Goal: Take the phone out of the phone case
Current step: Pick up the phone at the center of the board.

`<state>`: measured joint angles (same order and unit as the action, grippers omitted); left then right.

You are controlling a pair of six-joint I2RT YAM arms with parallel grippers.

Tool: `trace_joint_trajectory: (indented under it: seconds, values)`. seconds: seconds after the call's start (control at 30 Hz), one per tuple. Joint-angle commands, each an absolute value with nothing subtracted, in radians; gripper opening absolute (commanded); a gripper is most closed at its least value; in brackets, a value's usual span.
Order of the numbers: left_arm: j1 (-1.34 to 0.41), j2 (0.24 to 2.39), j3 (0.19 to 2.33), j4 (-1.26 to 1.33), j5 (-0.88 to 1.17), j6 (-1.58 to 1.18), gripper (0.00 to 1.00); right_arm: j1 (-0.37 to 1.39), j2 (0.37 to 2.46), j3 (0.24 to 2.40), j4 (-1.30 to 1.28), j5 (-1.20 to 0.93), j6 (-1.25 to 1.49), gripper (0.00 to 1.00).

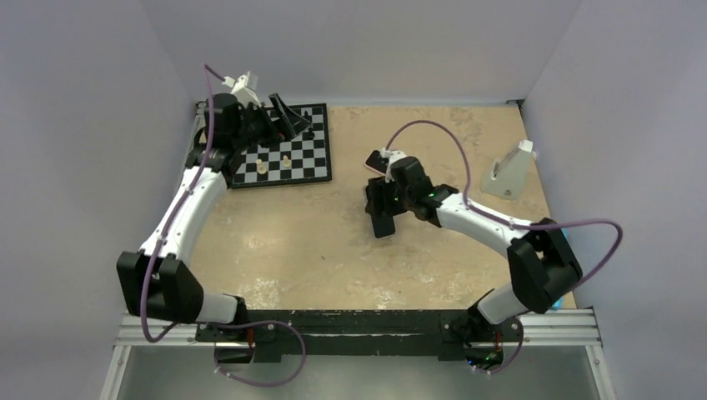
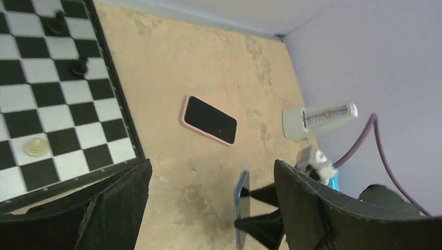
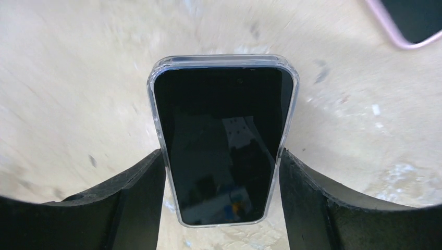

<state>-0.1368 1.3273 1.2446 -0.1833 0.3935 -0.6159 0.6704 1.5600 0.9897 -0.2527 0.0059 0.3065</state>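
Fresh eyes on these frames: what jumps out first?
The black-screened phone in its clear case, clamped by its long edges between the right fingers around mid-table. Next, a pink-rimmed phone lying flat, screen up, on the table just beyond it. Then the chessboard in the far left corner, with the left gripper open over it.

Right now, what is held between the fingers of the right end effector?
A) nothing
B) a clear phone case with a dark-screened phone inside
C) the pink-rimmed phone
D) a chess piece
B: in the right wrist view the right end effector grips the long sides of the phone case with the dark-screened phone inside, while the pink-rimmed phone lies apart from it.
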Motion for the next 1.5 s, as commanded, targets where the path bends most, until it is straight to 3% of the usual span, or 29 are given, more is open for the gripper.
trace_joint_trajectory:
  seconds: [0.0, 0.23, 0.53, 0.97, 1.07, 1.2, 1.23, 1.37, 1.47]
  values:
    - [-0.176, 1.445, 1.337, -0.221, 0.629, -0.727, 0.89, 0.545, 1.416, 0.934, 0.038, -0.109, 0.467, 0.00]
    - [-0.341, 1.529, 1.340, -0.218, 0.657, -0.700, 0.79, 0.512, 1.420, 1.018, 0.025, -0.234, 0.471, 0.00]
    - [-0.364, 1.585, 1.357, -0.256, 0.651, -0.706, 0.64, 0.538, 1.417, 1.058, 0.069, -0.282, 0.520, 0.00]
    - [-0.430, 1.612, 1.364, -0.309, 0.588, -0.679, 0.42, 0.642, 1.428, 1.115, 0.058, -0.139, 0.521, 0.00]
    - [-0.444, 1.622, 1.367, -0.315, 0.583, -0.673, 0.31, 0.661, 1.427, 1.122, 0.057, -0.119, 0.515, 0.00]
    - [-0.445, 1.618, 1.378, -0.320, 0.599, -0.660, 0.09, 0.668, 1.430, 1.112, 0.043, -0.106, 0.499, 0.00]
    - [-0.445, 1.614, 1.380, -0.320, 0.600, -0.655, 0.05, 0.669, 1.431, 1.110, 0.040, -0.112, 0.487, 0.04]
    - [-0.444, 1.603, 1.386, -0.312, 0.626, -0.631, 0.00, 0.668, 1.422, 1.083, 0.014, -0.195, 0.409, 0.57]
    - [-0.445, 1.593, 1.392, -0.307, 0.642, -0.597, 0.00, 0.661, 1.405, 1.072, -0.049, -0.262, 0.333, 0.75]
